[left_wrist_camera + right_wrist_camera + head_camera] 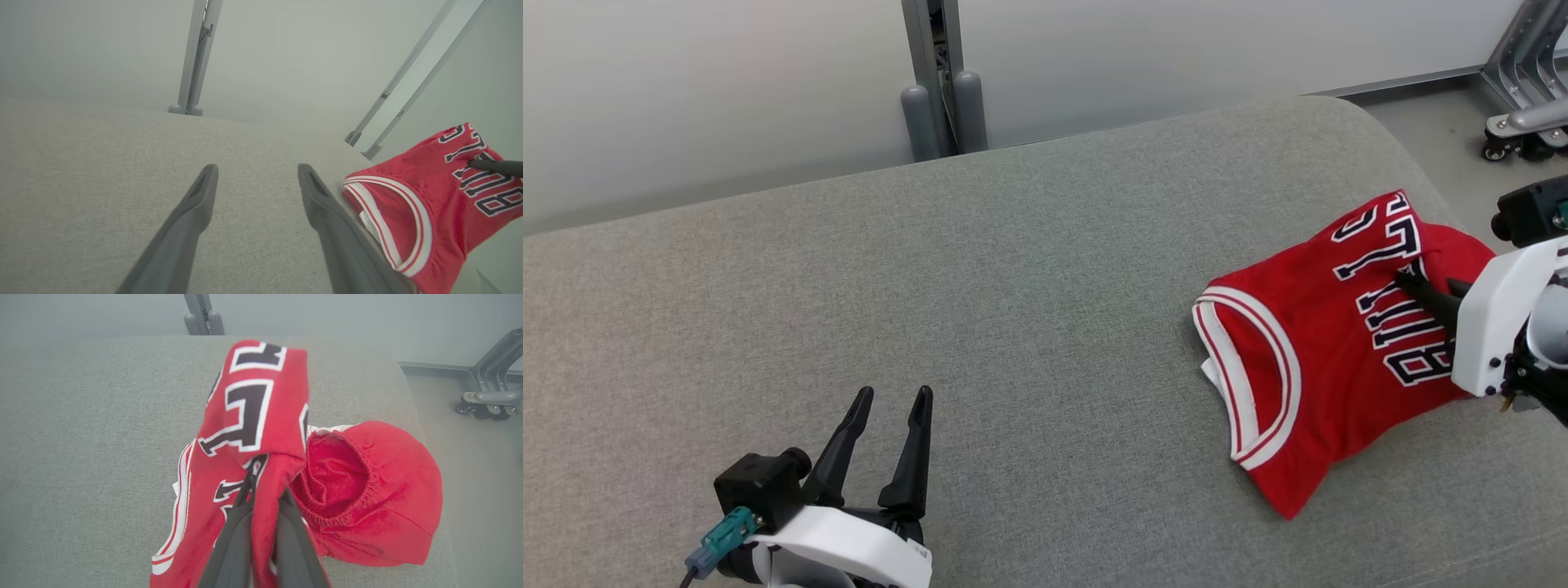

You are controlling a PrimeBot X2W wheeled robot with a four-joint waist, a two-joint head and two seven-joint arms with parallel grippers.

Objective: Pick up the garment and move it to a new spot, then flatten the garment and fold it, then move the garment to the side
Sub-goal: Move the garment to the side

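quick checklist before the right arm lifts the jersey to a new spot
1. Grip: right gripper pinches a fold of the jersey: ok.
2. Layers in that pinch, one or several: cannot tell.
3. Other arm out of the way: left gripper open, apart from the cloth: ok.
4. Room for a new spot: wide grey pad to the jersey's left: ok.
5. Jersey flat: bunched and doubled over: not ok.

Cushion (pixel 1013 286) open left of jersey (pixel 1307 367); 2 posts (pixel 943 114) behind, wheeled frame (pixel 1523 122) perhaps near right edge.
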